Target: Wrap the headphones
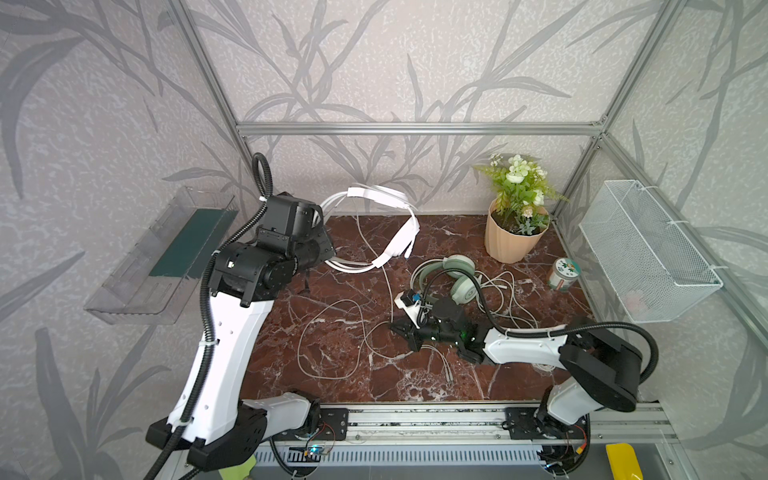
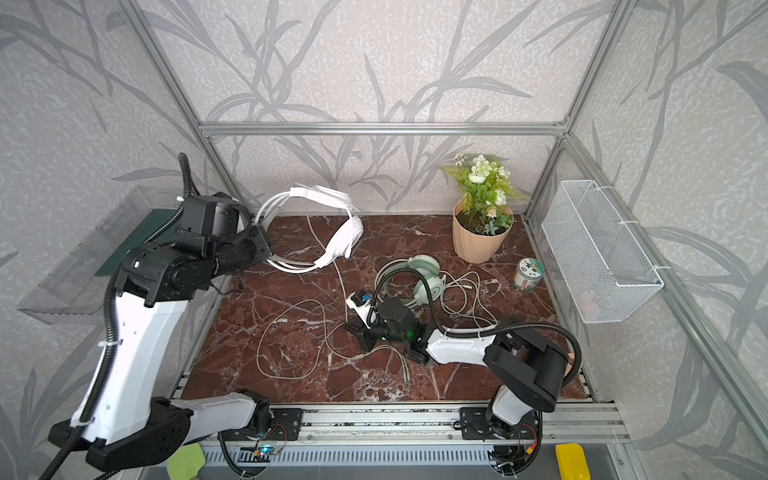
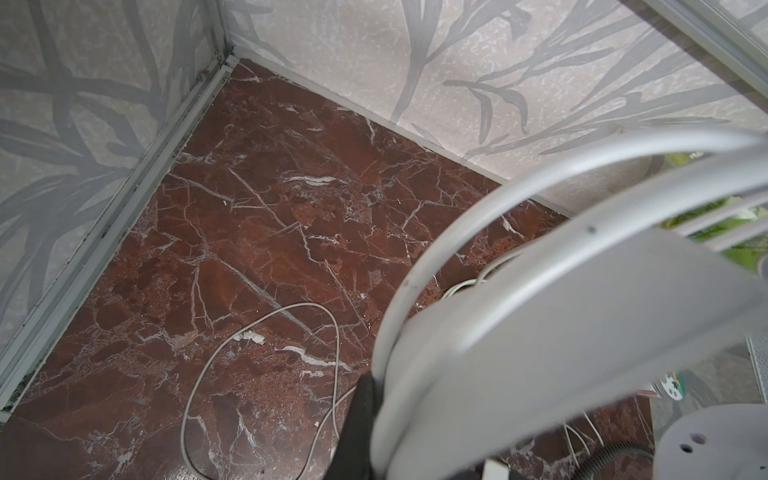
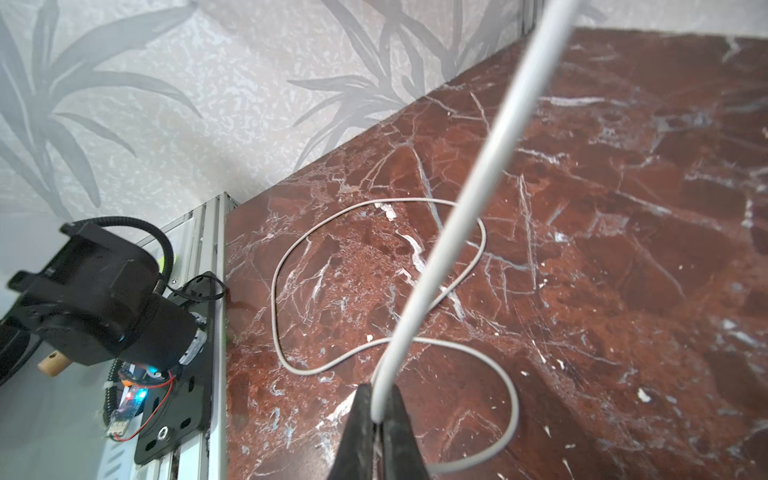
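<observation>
A: Nearest us runs the metal rail (image 1: 415, 419) along the near edge of the marble table (image 1: 478, 386), with both arm bases bolted to it. What has the right gripper (image 4: 377, 392) got?

B: Its jaws are pinched tight on the thin white cable (image 4: 465, 208), low over the table, a little right of centre. From the jaws the cable climbs away taut toward the far left. The slack lies in loose loops on the marble, left of that gripper.

A: And the white headphones (image 1: 399, 237)?

B: They are lifted off the table at the far left, with the headband up by the back wall. The left gripper (image 1: 327, 251) is closed on the thin headband wires. Its wrist view shows one black finger against them; the other is hidden behind the band.

A: The mint headphones (image 1: 459, 276)?

B: They lie flat on the table right of centre, just beyond the right arm's wrist, with no jaw on them. The tangled cord (image 1: 505, 291) lies at their right.

A: What else is there?

B: A potted plant (image 1: 515, 237) stands in the far right corner, with a small jar (image 1: 563, 274) nearer to us. A wire basket (image 1: 648, 249) hangs on the right wall and a clear tray (image 1: 158, 257) on the left.
</observation>
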### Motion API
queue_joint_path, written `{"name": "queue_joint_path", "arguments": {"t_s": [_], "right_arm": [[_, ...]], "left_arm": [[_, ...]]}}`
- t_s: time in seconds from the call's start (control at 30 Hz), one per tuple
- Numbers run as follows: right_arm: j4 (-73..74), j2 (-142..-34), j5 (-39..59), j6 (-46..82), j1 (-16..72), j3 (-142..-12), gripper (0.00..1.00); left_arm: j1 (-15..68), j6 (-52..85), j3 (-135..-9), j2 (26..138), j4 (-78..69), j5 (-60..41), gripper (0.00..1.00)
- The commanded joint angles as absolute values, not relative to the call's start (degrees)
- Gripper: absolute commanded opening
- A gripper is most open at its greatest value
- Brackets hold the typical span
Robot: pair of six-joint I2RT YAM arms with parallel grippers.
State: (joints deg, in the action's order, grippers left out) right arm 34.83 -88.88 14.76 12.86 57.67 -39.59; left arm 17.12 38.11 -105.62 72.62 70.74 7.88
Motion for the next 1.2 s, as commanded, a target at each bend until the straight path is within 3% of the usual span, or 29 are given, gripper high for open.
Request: {"name": "queue_joint_path", "arguments": {"t_s": [0.0, 0.23, 0.4, 0.73, 1.03, 1.17], "right_arm": [[25.19, -83.81, 9.15, 7.23, 61.51, -40.19, 0.0], [8.23, -77.82, 2.52, -1.05, 70.04, -47.55, 0.0], [0.25, -72.38, -3.75, -5.83, 74.68, -51.8, 0.0], [-12.43, -67.02, -11.79, -14.42, 82.44, -59.47, 0.0], [-12.64, -67.88, -21.97, -25.01, 82.24, -66.43, 0.0], [-10.58, -69.7, -22.22, -28.75, 81.25, -69.81, 0.0]], "left_arm": [[13.54, 39.64, -103.36, 73.17, 65.18, 5.05, 0.0], [8.63, 38.5, -96.97, 76.9, 62.15, 3.3, 0.0], [6.65, 35.99, -92.03, 78.08, 59.68, 7.01, 0.0], [5.6, 32.68, -87.54, 82.15, 56.44, 5.2, 0.0], [12.06, 28.12, -79.43, 81.36, 54.62, 9.84, 0.0], [16.89, 25.98, -75.93, 81.14, 55.61, 12.17, 0.0]]}}
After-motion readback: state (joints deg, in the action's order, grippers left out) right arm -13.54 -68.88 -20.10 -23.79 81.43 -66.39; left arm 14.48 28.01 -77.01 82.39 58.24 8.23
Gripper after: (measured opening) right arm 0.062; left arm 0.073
